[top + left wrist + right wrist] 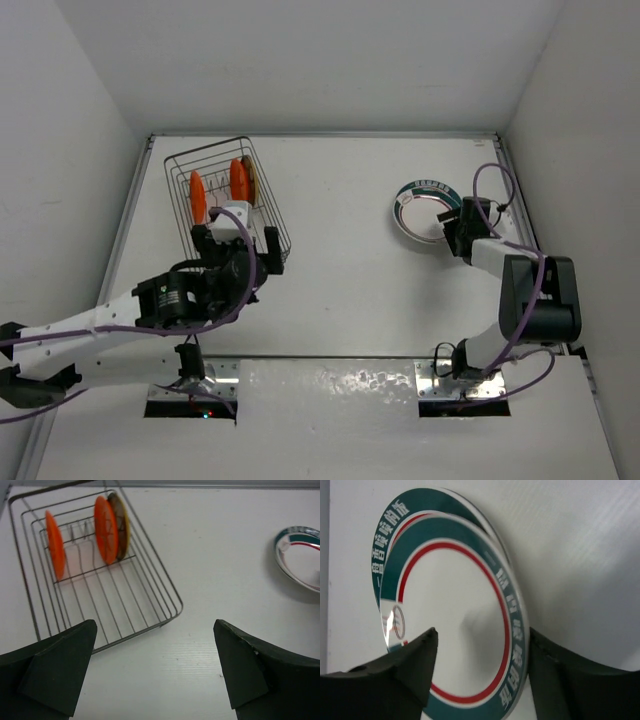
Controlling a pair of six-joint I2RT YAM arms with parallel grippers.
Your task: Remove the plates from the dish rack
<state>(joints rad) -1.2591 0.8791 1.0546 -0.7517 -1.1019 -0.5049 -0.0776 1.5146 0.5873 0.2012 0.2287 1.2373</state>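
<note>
1. My left claw (155,625) is hovering over the table (350,270) at the rack's near end. Its jaws are standing as wide as they go and are gripping nothing.
2. The rack (120,600) is sitting on the far left part of the table, turned at an angle to the table's edges.
3. Three plates are standing on edge in the rack's far half. One orange plate (55,545) is standing alone on the left. A second orange plate (106,530) is standing to its right, with a darker plate (122,522) pressing close behind it.
4. My right claw (482,632) is hanging low over the far right part of the table, well apart from the rack. Its jaws are standing partly open.
5. Two white plates with green and red rings are resting there on the table, one on the other. The top plate (455,620) is sitting off-centre, so the lettered green band of the lower plate (382,535) is showing beyond it.
6. My right fingers (405,670) are straddling the top plate's near rim. I cannot tell whether they are touching it, and the plate is not lifting off the one beneath.
</note>
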